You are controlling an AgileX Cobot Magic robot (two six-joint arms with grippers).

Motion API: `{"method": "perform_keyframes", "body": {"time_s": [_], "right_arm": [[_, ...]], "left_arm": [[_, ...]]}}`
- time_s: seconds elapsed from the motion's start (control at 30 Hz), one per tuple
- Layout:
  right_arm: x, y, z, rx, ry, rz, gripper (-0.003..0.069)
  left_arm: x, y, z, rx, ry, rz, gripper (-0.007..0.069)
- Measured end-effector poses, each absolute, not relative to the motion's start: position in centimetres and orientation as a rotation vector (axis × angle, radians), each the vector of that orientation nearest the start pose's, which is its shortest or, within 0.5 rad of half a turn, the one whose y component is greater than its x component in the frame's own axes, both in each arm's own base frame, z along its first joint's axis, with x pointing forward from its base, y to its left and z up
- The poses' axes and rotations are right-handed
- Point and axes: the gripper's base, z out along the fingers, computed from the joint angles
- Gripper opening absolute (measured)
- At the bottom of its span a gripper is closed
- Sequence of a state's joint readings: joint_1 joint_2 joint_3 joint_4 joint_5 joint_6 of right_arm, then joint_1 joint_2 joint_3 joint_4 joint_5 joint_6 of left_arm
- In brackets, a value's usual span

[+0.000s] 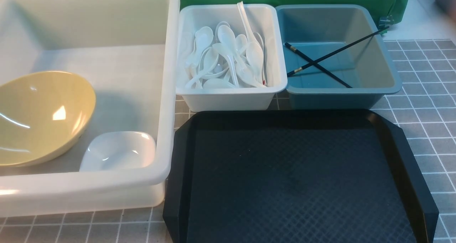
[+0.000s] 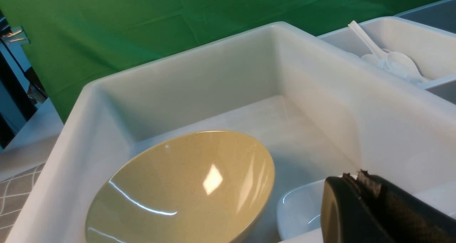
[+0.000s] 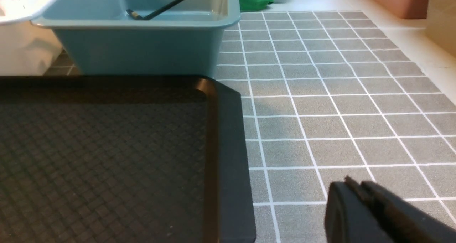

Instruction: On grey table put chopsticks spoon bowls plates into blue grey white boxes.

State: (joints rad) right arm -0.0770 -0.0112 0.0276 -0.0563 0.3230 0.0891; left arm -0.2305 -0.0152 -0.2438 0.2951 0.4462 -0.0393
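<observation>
Front view, where things lie: we see the yellow bowl [image 1: 39, 118] at lower left and the small white dish [image 1: 119, 151] near it, both inside the large white box [image 1: 167, 93]
Front view, spoons: upper centre, the small white box [image 1: 231, 100] holds a heap of white spoons [image 1: 228, 57]; we count about nine, overlap hides the rest
Front view, chopsticks: two chopsticks [image 1: 320, 59] lie crossed in the blue-grey box [image 1: 335, 99], upper right
Front view, counts: three boxes, one bowl, one dish, one black tray [image 1: 299, 186] on the grey table [image 1: 427, 111]
Front view, risk: one chopstick's tip rests on the right rim; we judge a knock could flip it out
Left wrist view, hand: the left gripper [image 2: 359, 180], lower right, has its jaws pressed together, holding nothing
Left wrist view, risk: it hangs in front of the dish; a careless sweep could strike the rim
Right wrist view, hand: the right gripper [image 3: 356, 187], lower right, looks nearly closed and empty, over bare table beside the tray
</observation>
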Motion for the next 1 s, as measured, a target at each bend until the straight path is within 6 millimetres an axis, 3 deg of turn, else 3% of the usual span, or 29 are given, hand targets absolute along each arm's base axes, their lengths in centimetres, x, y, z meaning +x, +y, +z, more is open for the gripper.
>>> {"method": "perform_keyframes", "body": {"time_s": [0.77,0.9,1.0], "right_arm": [[5.35,-0.58,17.53,0.116,1.82,-0.045,0.0092],[5.35,-0.58,17.53,0.116,1.82,-0.045,0.0097],[5.35,-0.58,17.53,0.116,1.82,-0.046,0.01]], "left_arm": [[3.95,0.25,25.21,0.299,1.605,0.145,-0.0007],[4.12,0.14,25.67,0.208,1.511,0.154,-0.0007],[4.58,0.23,25.26,0.023,1.362,0.11,-0.0007]]}}
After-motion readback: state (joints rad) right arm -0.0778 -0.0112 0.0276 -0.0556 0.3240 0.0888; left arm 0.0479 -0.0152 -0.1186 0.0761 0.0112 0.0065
